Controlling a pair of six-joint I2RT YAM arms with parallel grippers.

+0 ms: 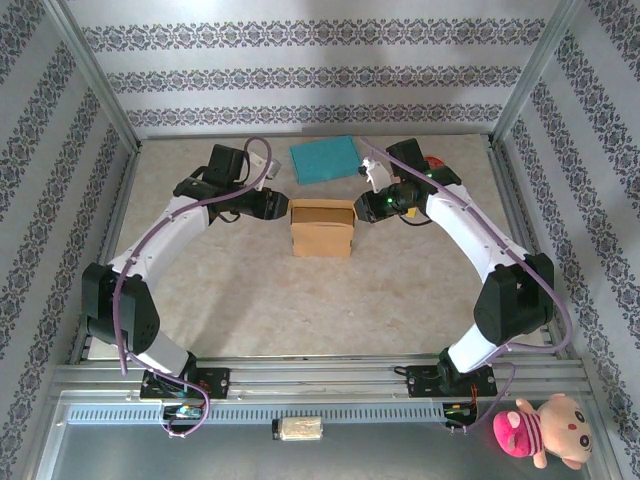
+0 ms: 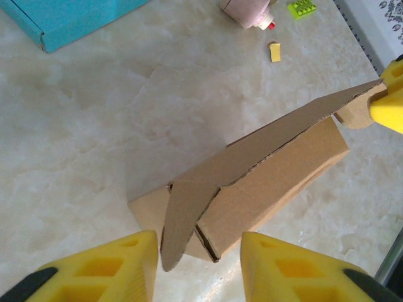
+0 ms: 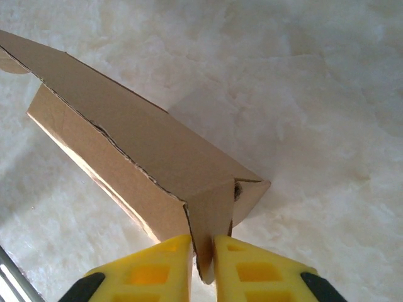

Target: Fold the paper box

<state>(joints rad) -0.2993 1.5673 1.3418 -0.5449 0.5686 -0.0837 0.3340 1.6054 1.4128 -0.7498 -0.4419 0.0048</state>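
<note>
Brown cardboard box (image 1: pixel 322 228), lid partly raised, lies at the centre of the pale marbled table (image 1: pixel 260 300), just in front of a flat teal carton (image 1: pixel 324 158). The right gripper (image 3: pixel 203 240), its arm bowed inward from the right, pinches the box's right end flap between both yellow fingers. The left gripper (image 2: pixel 198 236), its arm bowed in from the left, sits at the opposite end, fingers parted astride the flap there without clamping it.

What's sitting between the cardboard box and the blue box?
Nothing. In the top view, the table between the cardboard box and the blue box is bare; the left wrist view shows the same.
</note>
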